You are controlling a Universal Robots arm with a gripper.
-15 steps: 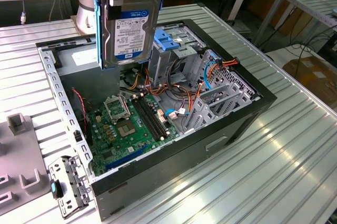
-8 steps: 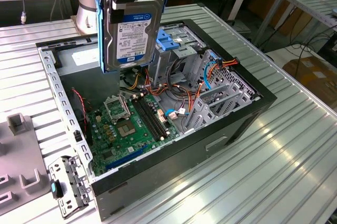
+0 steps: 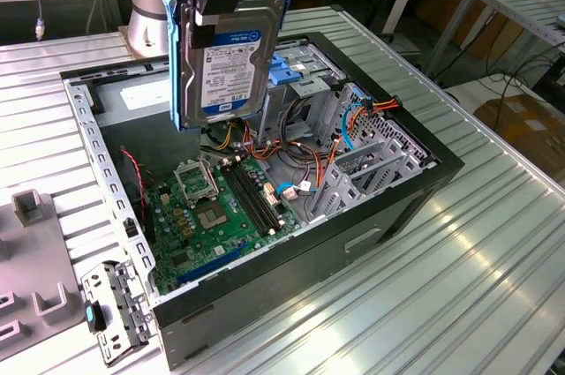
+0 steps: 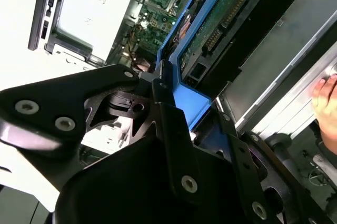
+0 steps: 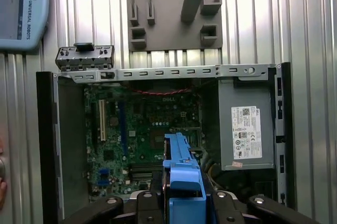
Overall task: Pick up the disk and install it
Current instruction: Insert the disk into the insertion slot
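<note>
The disk [image 3: 231,57] is held on edge in the air above the open computer case [image 3: 380,216], clear of the motherboard [image 3: 212,207] below. It is pinched by the gripper [image 3: 210,26], whose fingers are pressed against it from both sides. The top of its label is covered by a black finger, and the arm is cut off at the exterior view's upper edge. In the first wrist view the disk is seen edge-on as a blue rail [image 5: 181,166], with the label turned away. In the second wrist view its circuit-board underside [image 4: 221,18] is partly masked by the fingers [image 4: 176,139]. A person's hand [image 4: 327,97] is cropped at the border. Blue plastic parts [image 3: 300,71] inside the case are partly hidden behind the disk.
</note>
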